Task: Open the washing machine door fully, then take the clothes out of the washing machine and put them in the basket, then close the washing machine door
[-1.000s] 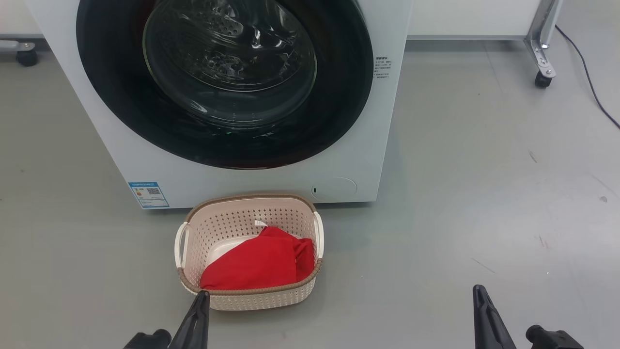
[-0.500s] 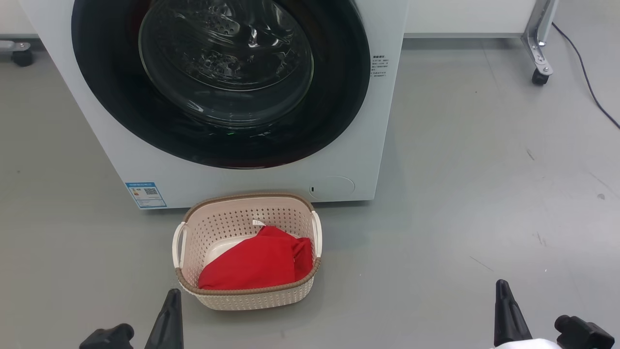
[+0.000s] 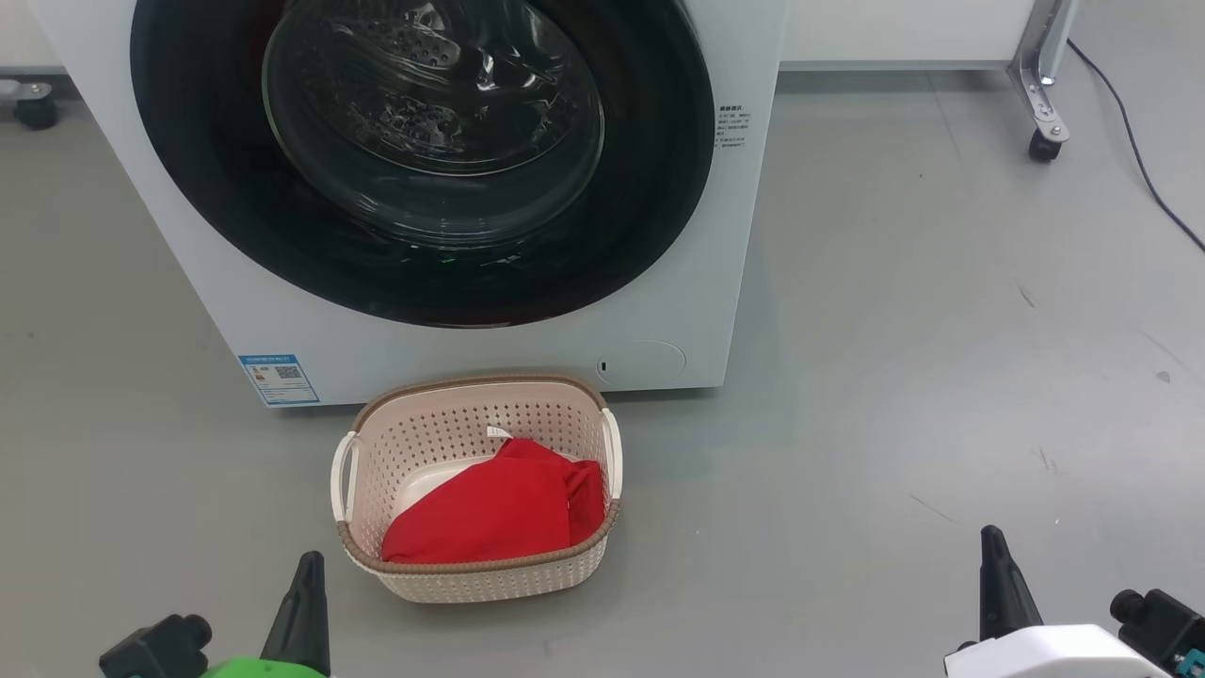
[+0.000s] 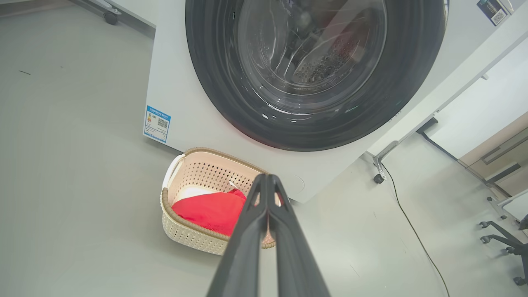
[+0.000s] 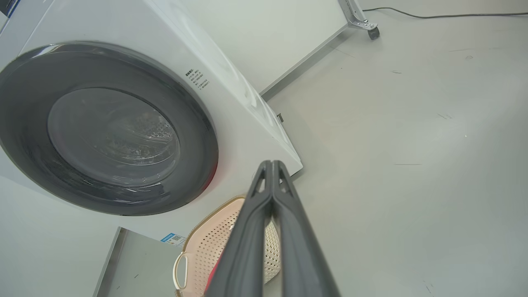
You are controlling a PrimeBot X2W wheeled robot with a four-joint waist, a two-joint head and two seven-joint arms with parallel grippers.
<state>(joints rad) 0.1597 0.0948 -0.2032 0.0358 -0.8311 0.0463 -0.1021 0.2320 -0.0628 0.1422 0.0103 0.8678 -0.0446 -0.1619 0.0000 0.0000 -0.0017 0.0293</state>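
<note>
The white washing machine (image 3: 471,358) stands ahead with its round glossy black door (image 3: 659,188) closed flat against the front. Just before it on the floor sits the cream perforated basket (image 3: 471,424), and the red clothes (image 3: 490,513) lie inside it. My left gripper (image 3: 306,565) hovers low at the basket's near left, shut and empty. Far to the basket's right my right gripper (image 3: 990,541) is shut and empty too. In the left wrist view the shut fingers (image 4: 266,181) point toward the basket (image 4: 194,235) and door (image 4: 214,82); in the right wrist view the fingers (image 5: 272,167) meet above the basket (image 5: 214,243).
A blue sticker (image 3: 278,377) marks the machine's lower left front. A metal frame leg on a caster (image 3: 1040,141) and a dark cable (image 3: 1148,179) are at the back right. Another caster (image 3: 33,108) sits at the far left. Open grey floor spreads to the right.
Both grippers have drawn apart, the left away from the basket's rim. The head view has shifted slightly.
</note>
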